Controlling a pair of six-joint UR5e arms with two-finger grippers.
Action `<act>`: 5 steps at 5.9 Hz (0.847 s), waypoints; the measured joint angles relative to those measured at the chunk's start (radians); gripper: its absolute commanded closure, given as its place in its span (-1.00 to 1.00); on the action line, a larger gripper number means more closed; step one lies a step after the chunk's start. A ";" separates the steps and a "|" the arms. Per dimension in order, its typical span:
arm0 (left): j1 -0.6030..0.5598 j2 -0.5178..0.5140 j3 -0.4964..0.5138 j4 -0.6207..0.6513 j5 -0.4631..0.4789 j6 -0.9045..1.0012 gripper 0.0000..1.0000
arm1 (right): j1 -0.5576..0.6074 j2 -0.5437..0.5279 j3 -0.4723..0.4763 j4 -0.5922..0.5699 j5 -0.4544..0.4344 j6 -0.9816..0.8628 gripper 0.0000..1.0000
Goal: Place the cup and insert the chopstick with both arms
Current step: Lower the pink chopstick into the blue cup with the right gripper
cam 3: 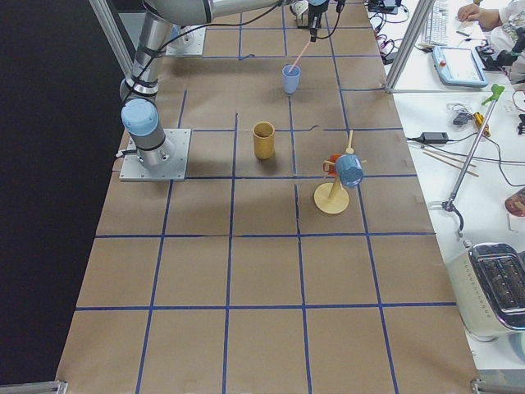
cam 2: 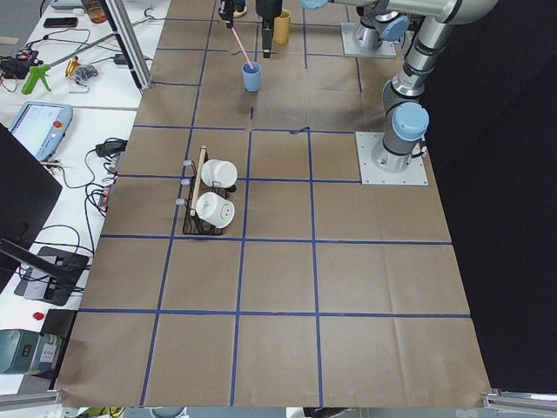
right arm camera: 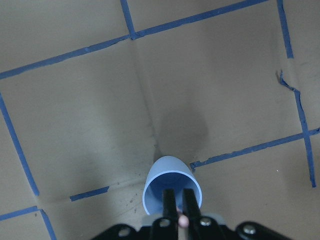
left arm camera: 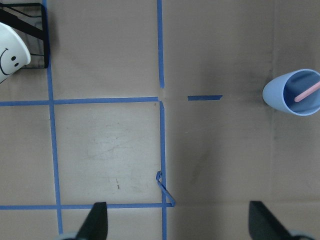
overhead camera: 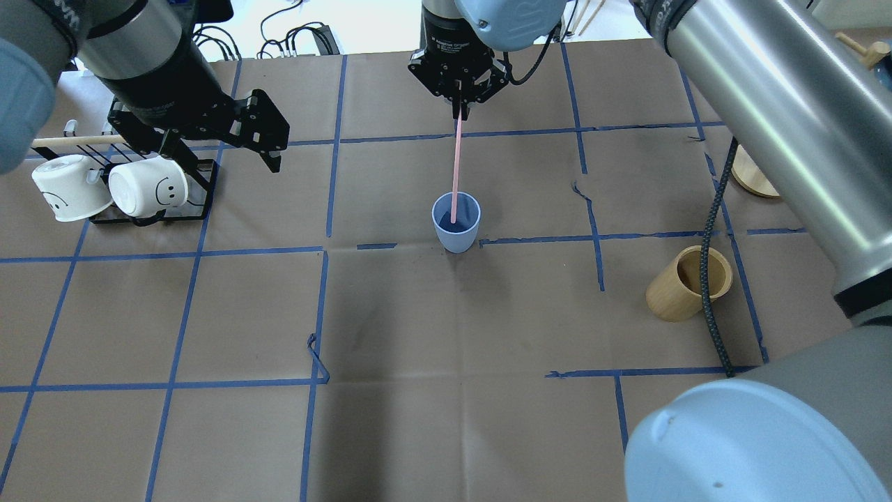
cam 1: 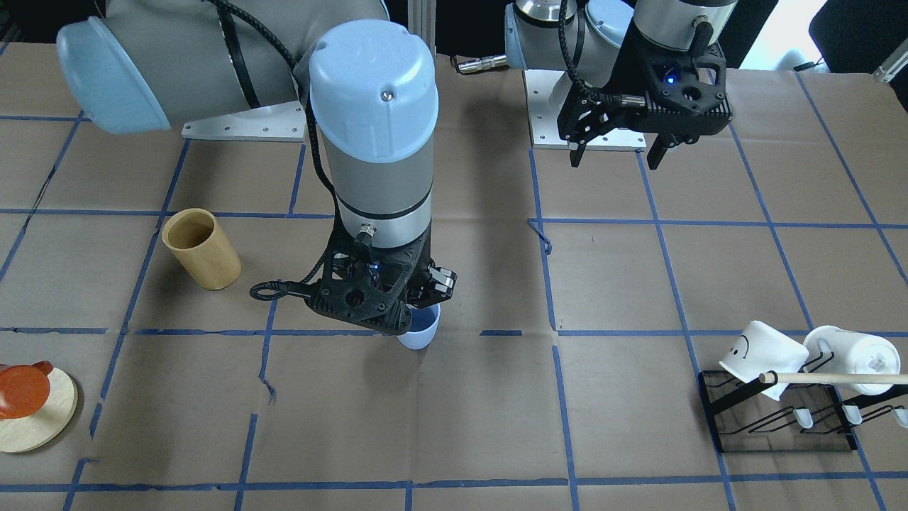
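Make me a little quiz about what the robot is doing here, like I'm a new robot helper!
1. True or false: the lower end of the slim pink chopstick is inside the light-blue plastic cup.
2. Pick one. The fingers of the right gripper are: A) open and empty, B) shut on the chopstick, C) shut on the cup's rim.
3. Fill the gap: ___ white smiley-face mugs sit on the black wire rack.

Key: 1 true; 2 B; 3 two.
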 measured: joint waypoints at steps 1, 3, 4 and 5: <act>-0.001 0.005 -0.003 0.001 -0.003 -0.001 -0.98 | 0.001 0.006 0.037 -0.026 0.001 -0.004 0.87; -0.001 0.010 -0.006 0.001 -0.005 0.000 -0.98 | 0.001 0.008 0.105 -0.083 0.002 -0.007 -0.17; -0.001 0.013 -0.007 0.001 -0.005 0.001 -0.98 | 0.001 0.009 0.118 -0.099 0.004 -0.007 -0.99; 0.000 0.015 -0.009 0.001 -0.005 0.002 -0.98 | 0.001 0.011 0.119 -0.105 0.005 -0.008 -1.00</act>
